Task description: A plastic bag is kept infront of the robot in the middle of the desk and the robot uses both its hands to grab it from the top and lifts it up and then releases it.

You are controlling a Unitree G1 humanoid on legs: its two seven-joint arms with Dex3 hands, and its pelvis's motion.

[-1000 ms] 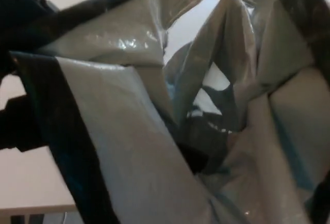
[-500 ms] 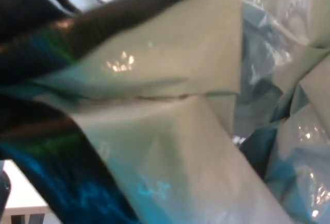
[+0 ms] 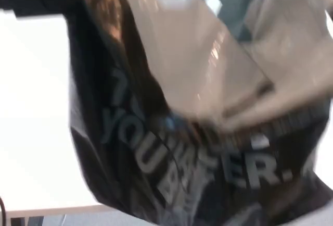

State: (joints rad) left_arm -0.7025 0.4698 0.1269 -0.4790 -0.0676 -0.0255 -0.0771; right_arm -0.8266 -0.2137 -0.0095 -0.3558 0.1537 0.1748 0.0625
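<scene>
Plastic bag (image 3: 197,132), glossy black with pale lettering and a silvery inner face, fills the blurred head view, apparently raised above the white counter (image 3: 31,132). Thin, limp, slippery film: gather the top edge. One robot hand is partly visible at the upper left; the hands' state cannot be told.

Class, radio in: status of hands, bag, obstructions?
One hand partly in view at upper left. Plastic bag fills the frame close to camera, blurred, white lettering showing. White desk at left. Grey floor visible below the desk edge.
</scene>
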